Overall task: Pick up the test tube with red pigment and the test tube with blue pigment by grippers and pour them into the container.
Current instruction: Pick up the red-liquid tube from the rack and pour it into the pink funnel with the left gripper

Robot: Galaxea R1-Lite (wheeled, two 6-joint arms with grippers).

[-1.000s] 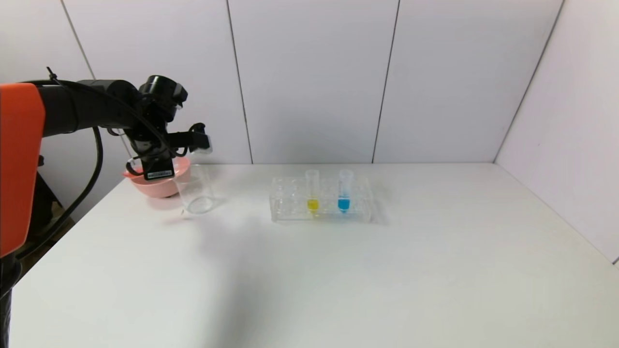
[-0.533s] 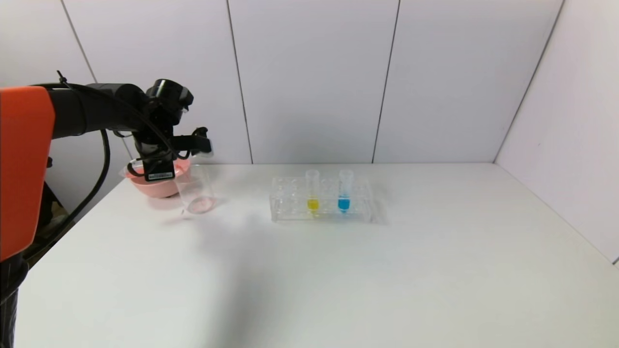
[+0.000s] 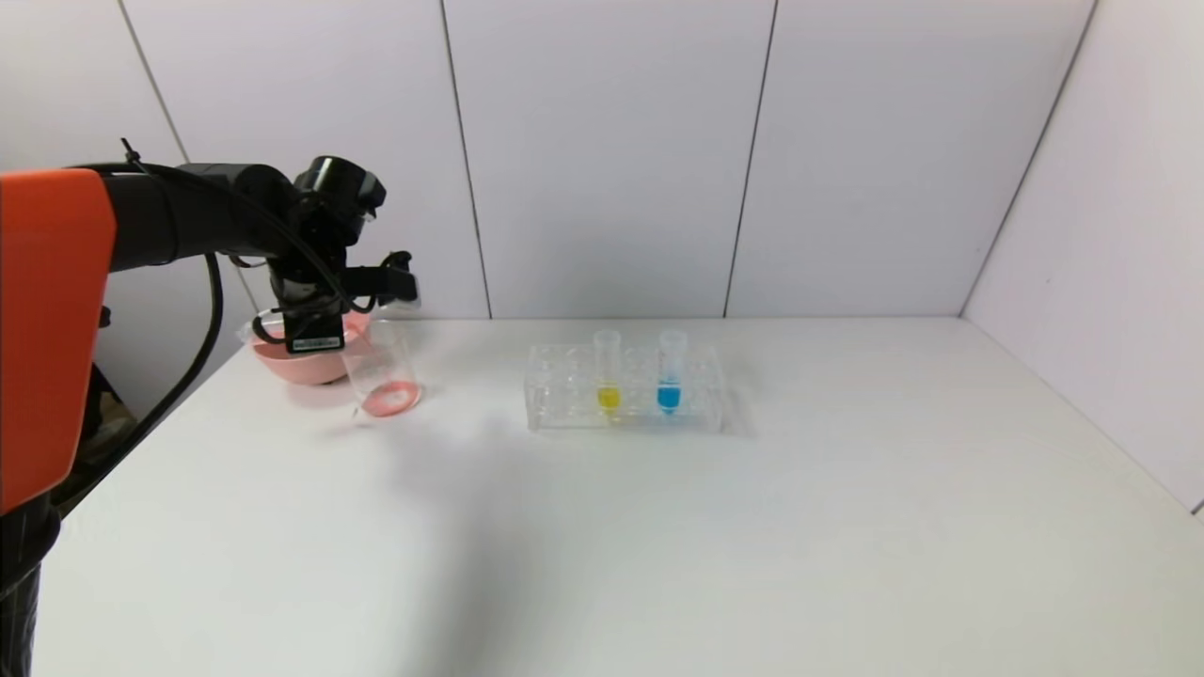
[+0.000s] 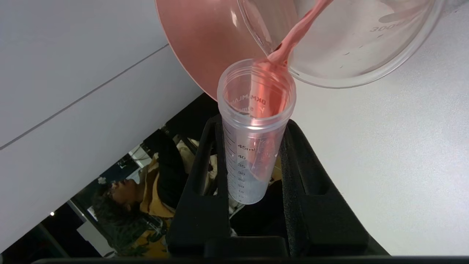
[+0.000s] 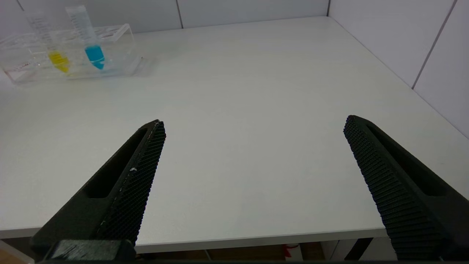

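Observation:
My left gripper [image 3: 381, 282] is shut on the test tube with red pigment [image 4: 253, 146] and holds it tipped, mouth at the container's rim. A red stream [image 4: 296, 33] runs from the tube into the container [image 4: 348, 47], a clear beaker [image 3: 381, 371] at the table's far left, with red liquid pooled at its bottom. The left gripper [image 4: 253, 123] grips the tube at both sides. The test tube with blue pigment [image 3: 670, 371] stands in the clear rack [image 3: 564, 414]; it also shows in the right wrist view [image 5: 91, 47]. My right gripper [image 5: 254, 124] is open and empty at the table's front edge.
A pink bowl [image 3: 282, 362] sits just behind and left of the beaker; it also shows in the left wrist view [image 4: 205, 44]. A tube with yellow liquid [image 3: 608, 371] stands in the rack left of the blue one. White wall panels close the back and right side.
My left gripper has tipped the red tube further. Red liquid now pools in the beaker's bottom, which was clear one second ago.

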